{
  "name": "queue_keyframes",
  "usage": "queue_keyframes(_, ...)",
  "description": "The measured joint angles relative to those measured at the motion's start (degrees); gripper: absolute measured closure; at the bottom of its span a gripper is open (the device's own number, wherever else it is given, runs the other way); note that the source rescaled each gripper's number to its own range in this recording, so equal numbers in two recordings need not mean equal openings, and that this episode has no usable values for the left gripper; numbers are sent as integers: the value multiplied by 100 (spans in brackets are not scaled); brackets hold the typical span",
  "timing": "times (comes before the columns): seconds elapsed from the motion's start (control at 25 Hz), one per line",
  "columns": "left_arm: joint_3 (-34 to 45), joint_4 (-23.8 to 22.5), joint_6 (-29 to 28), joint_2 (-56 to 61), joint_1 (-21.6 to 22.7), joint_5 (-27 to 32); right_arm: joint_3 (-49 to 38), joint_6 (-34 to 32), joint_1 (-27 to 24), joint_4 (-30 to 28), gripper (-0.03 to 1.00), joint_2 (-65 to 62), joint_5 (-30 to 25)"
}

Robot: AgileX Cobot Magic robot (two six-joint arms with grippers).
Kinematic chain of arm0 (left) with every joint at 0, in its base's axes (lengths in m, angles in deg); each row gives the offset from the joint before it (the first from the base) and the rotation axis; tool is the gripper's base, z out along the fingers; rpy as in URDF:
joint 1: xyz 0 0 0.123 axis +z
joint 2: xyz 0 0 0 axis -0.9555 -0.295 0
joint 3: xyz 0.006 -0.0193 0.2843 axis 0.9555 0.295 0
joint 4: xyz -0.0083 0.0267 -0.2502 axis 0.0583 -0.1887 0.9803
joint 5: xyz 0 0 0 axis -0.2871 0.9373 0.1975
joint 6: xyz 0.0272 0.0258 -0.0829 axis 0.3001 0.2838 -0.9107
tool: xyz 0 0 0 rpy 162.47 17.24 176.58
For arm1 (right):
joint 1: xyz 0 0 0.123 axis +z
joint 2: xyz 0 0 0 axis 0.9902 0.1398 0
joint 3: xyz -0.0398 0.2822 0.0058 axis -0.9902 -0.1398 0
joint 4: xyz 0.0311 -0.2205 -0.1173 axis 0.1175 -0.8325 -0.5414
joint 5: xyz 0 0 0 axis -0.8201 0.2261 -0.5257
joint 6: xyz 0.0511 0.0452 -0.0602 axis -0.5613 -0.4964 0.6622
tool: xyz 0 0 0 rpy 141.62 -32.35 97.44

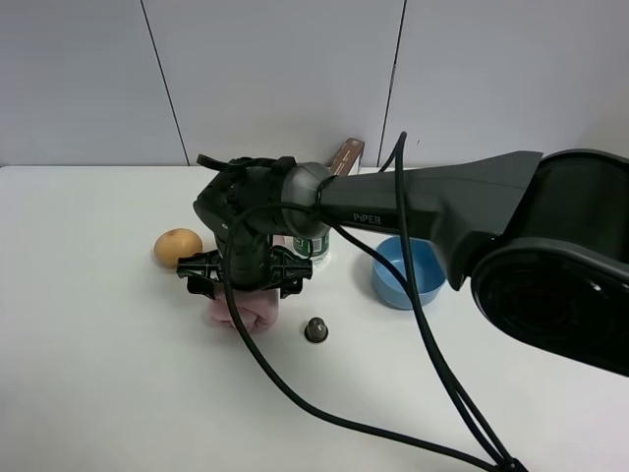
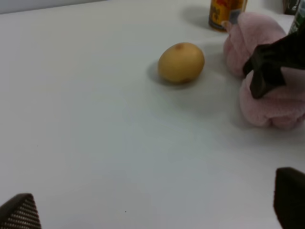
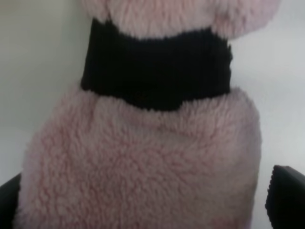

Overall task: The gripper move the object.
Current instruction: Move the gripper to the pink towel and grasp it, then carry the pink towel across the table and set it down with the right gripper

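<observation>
- Straddling the towel (image 3: 143, 167), the right gripper (image 1: 246, 277) hangs low over it with its jaws spread wide. One finger (image 3: 286, 200) sits on each side of a fluffy end. A thin strip of white shows between that finger and the pile, so no squeeze is visible.
- The towel is a pink roll pinched at its middle by a black band (image 3: 157, 71). It lies on the table (image 1: 98, 393), left of centre in the high view, mostly under the gripper's head.
- The black arm reaches in from the right of the high view, and its cable (image 1: 295, 393) trails over the table toward the near edge.
- A tan fruit (image 1: 178, 246) lies just beside the towel on its left, not touching it.
- A small dark cap (image 1: 315, 329) sits near the towel on its right, toward the near side and apart from it.
- A bottle (image 1: 314, 251) stands behind the gripper, mostly hidden; I cannot tell what is in it.
- A blue bowl (image 1: 393, 293) sits further right, partly under the arm. The part of its inside that shows is plain blue.
- An orange and yellow can (image 2: 224, 12) stands behind the towel in the left wrist view. Its top is cut off, so its contents cannot be seen.
- A brown box (image 1: 346, 155) stands at the far edge by the wall.
- The left gripper (image 2: 155, 210) has its jaws wide apart with only bare table between its tips, well apart from the fruit.
</observation>
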Motion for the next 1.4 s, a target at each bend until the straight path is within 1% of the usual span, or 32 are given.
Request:
queue_keyframes(0.16, 0, 0, 0, 0, 0, 0, 0, -18, -5, -42, 13, 0, 12)
queue_keyframes(0.4, 0, 0, 0, 0, 0, 0, 0, -41, -5, -76, 23, 0, 16)
queue_keyframes(0.72, 0, 0, 0, 0, 0, 0, 0, 94, -5, -38, 25, 117, 22)
queue_keyframes(0.8, 0, 0, 0, 0, 0, 0, 0, 101, -17, -31, 28, 117, 27)
queue_keyframes(0.88, 0, 0, 0, 0, 0, 0, 0, 110, -22, -25, 37, 117, 22)
queue_keyframes(0.92, 0, 0, 0, 0, 0, 0, 0, 114, -22, -25, 45, 117, 22)
queue_keyframes(1.0, 0, 0, 0, 0, 0, 0, 0, 146, -22, -25, 64, 117, -7)
queue_keyframes(1.12, 0, 0, 0, 0, 0, 0, 0, 241, -32, -25, 95, 117, -57)
queue_keyframes(1.16, 0, 0, 0, 0, 0, 0, 0, 280, -32, -25, 97, 117, -83)
queue_keyframes(1.4, 0, 0, 0, 0, 0, 0, 0, 789, -32, -25, 97, 84, -229)
